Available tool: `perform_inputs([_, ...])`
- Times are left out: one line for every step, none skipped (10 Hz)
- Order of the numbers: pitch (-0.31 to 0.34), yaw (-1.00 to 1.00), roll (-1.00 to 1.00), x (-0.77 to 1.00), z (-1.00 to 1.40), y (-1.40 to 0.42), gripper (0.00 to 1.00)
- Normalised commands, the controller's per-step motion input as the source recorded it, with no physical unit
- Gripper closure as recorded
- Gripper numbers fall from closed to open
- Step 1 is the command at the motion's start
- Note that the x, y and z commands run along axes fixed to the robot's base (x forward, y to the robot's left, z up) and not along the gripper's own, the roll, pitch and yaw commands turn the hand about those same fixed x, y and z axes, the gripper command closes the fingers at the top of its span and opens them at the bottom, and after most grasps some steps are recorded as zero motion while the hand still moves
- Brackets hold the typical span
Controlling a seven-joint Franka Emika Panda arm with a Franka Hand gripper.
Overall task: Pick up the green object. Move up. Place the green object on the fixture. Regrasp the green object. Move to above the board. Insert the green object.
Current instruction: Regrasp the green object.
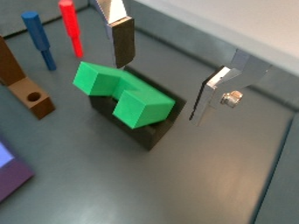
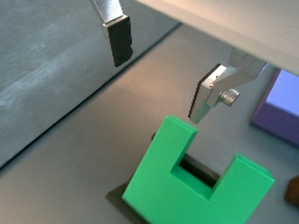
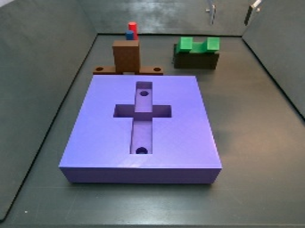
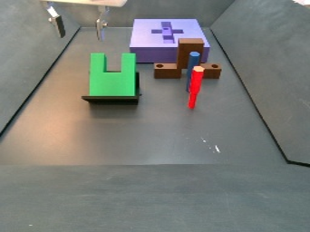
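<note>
The green object (image 1: pixel 122 92) (image 2: pixel 193 179) is a bright U-shaped block sitting on the fixture (image 1: pixel 152 136) (image 4: pixel 111 98), a low dark holder. Both side views show it there (image 3: pixel 198 46) (image 4: pixel 112 74), its two prongs clear of the fingers. My gripper (image 1: pixel 160 90) (image 2: pixel 158 90) hangs open above the block, with nothing between its silver fingers (image 1: pixel 121 44). In both side views the gripper (image 3: pixel 233 11) (image 4: pixel 76 20) is high at the frame edge, near the wall. The board (image 3: pixel 143 125) (image 4: pixel 169 38) is a large purple slab with a cross-shaped recess, apart from the fixture.
A brown upright block (image 3: pixel 127 55) (image 4: pixel 194 65) stands between the board and the fixture side. A red and a blue peg (image 4: pixel 194 86) (image 1: pixel 73 31) stand beside it. Grey walls (image 3: pixel 268 53) enclose the dark floor.
</note>
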Motion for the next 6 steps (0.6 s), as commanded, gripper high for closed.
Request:
perform_inputs([0.314, 0.22, 1.0, 0.2, 0.09, -0.17, 0.0])
perform_inputs([0.303, 0.23, 1.0, 0.17, 0.05, -0.12, 0.0])
perform_inputs([0.303, 0.28, 1.0, 0.12, 0.08, -0.05, 0.0])
perform_inputs([0.349, 0.36, 1.0, 0.21, 0.12, 0.0, 0.0])
perform_inputs([0.351, 0.36, 1.0, 0.15, 0.12, 0.0, 0.0])
perform_inputs([0.374, 0.36, 1.0, 0.21, 0.16, 0.0, 0.0])
